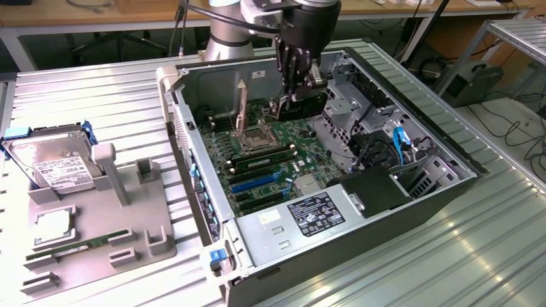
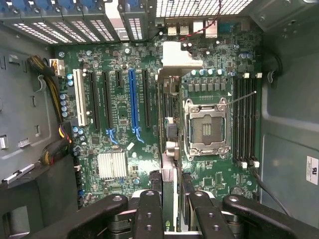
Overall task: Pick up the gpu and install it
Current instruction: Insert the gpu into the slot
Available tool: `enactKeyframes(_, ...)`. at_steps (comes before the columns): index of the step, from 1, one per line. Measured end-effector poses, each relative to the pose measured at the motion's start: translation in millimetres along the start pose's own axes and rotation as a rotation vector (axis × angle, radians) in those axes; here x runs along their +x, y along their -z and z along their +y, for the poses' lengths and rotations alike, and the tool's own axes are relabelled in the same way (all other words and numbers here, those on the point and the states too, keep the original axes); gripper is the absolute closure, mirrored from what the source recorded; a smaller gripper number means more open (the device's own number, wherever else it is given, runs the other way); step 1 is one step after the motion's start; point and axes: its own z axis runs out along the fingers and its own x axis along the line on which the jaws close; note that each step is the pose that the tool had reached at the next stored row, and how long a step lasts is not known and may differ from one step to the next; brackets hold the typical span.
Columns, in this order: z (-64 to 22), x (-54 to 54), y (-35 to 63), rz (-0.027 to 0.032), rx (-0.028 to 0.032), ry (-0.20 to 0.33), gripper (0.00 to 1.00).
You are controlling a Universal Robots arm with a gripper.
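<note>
An open computer case lies on its side on a slatted metal table, with the motherboard flat inside it and the power supply at its near end. The gripper hangs over the far end of the motherboard, holding the gpu edge-on above the board. On the exterior view's left, beside the case, a parts tray carries a hard drive at its far end and a memory stick nearer.

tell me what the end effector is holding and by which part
The end effector holds the gpu edge-on above the open computer case, its fingers pinching the card's near end; the silver end bracket is the far end.
</note>
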Motion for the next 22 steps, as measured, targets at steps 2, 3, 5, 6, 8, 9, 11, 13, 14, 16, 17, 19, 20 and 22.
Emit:
enactKeyframes(2,0.3,0.2,-0.3,0.0,0.0,0.0,0.74)
enactKeyframes(3,0.4,0.3,-0.5,0.0001,0.0,0.0,0.74)
enactKeyframes(5,0.8,0.6,-0.8,0.0,0.0,0.0,0.74)
enactKeyframes(6,1.0,0.7,-1.1,0.0001,0.0,0.0,0.74)
enactKeyframes(8,2.0,1.3,-1.7,0.0001,0.0,0.0,0.74)
enactKeyframes(9,2.2,1.4,-1.9,0.0001,0.0,0.0,0.74)
enactKeyframes(11,2.5,1.6,-2.2,0.0,0.0,0.0,0.74)
enactKeyframes(13,3.0,1.9,-2.5,0.0,0.0001,0.0,0.74)
enactKeyframes(14,3.2,2.1,-2.8,0.0,0.0,0.0,0.74)
enactKeyframes(16,3.7,2.4,-3.2,0.0,0.0,0.0,0.74)
enactKeyframes(17,3.9,2.5,-3.4,0.0001,0.0,0.0,0.74)
enactKeyframes(19,4.2,2.7,-3.7,0.0,0.0,0.0,0.74)
enactKeyframes(20,4.3,2.8,-3.9,0.0,0.0,0.0,0.74)
enactKeyframes(22,4.6,3.0,-4.2,0.0001,0.0,0.0,0.74)
